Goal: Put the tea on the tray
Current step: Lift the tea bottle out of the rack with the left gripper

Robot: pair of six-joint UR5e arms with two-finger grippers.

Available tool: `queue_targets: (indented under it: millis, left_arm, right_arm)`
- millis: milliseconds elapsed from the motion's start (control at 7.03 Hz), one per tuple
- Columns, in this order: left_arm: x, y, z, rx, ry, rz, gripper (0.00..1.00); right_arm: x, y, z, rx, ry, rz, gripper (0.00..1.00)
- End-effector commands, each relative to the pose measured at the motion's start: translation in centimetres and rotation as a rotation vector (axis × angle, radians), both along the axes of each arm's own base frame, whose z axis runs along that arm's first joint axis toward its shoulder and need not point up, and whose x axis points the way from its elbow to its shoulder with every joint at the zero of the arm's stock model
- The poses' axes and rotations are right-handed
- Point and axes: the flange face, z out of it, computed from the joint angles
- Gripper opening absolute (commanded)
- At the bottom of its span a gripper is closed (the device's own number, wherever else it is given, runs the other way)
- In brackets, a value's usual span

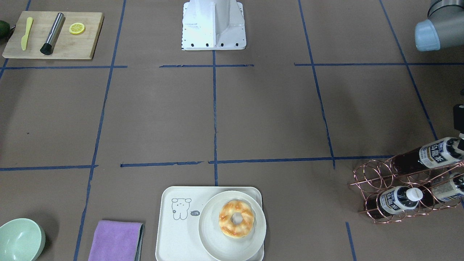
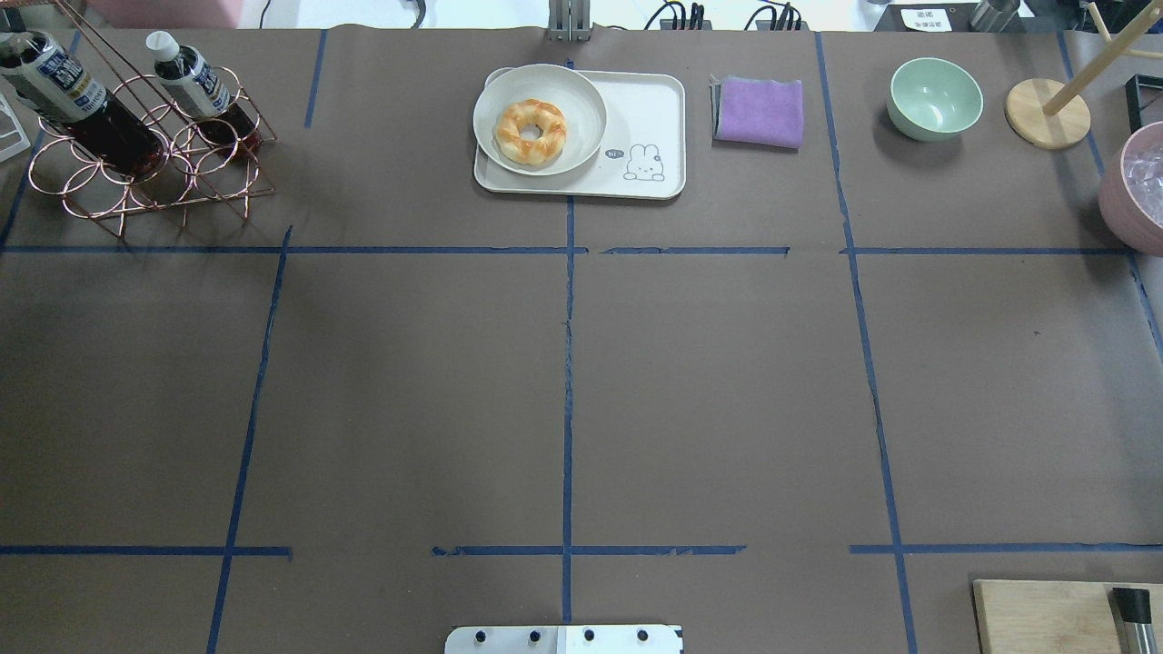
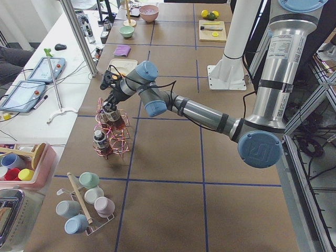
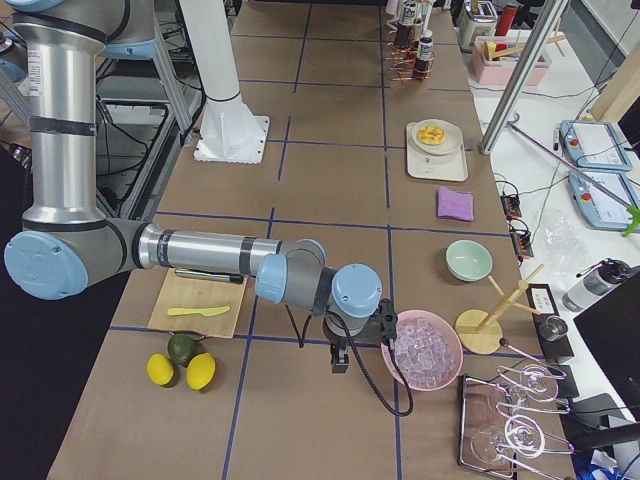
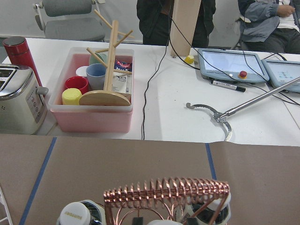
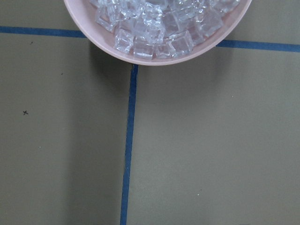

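Three tea bottles lie tilted in a copper wire rack at the table's left end. The top tea bottle also shows in the overhead view. My left gripper hangs right over the rack. In the left wrist view its dark fingertips stand on either side of a white cap, closed on it. The tray with the cartoon drawing sits at the far middle edge. My right gripper hangs next to a pink ice bowl; its jaws are open.
A white plate with a donut fills the tray's left half in the overhead view. A purple cloth, a green bowl and a wooden stand lie to its right. The pink ice bowl and a cutting board sit at the right end.
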Motion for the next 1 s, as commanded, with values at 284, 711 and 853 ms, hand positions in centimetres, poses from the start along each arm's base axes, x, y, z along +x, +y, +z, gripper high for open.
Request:
queue_targets:
  millis: [284,711,853]
  left_arm:
    - [-2.5,4.4,-8.8,-0.022,0.001,-0.01,0.11]
    - [6.5,7.9,-16.7,0.072,-0.062,0.028,0.08]
    - [11.8,9.4,-18.9,0.106,-0.093,0.043,0.08]
  right_arm:
    - [-0.1,-0.2,-0.3,0.008,0.001,-0.001,1.0]
    - [0.0,-0.5,-0.6,0.018,0.004,-0.004,1.0]
    - [0.0,-0.5,-0.6,0.016,0.004,-0.003,1.0]
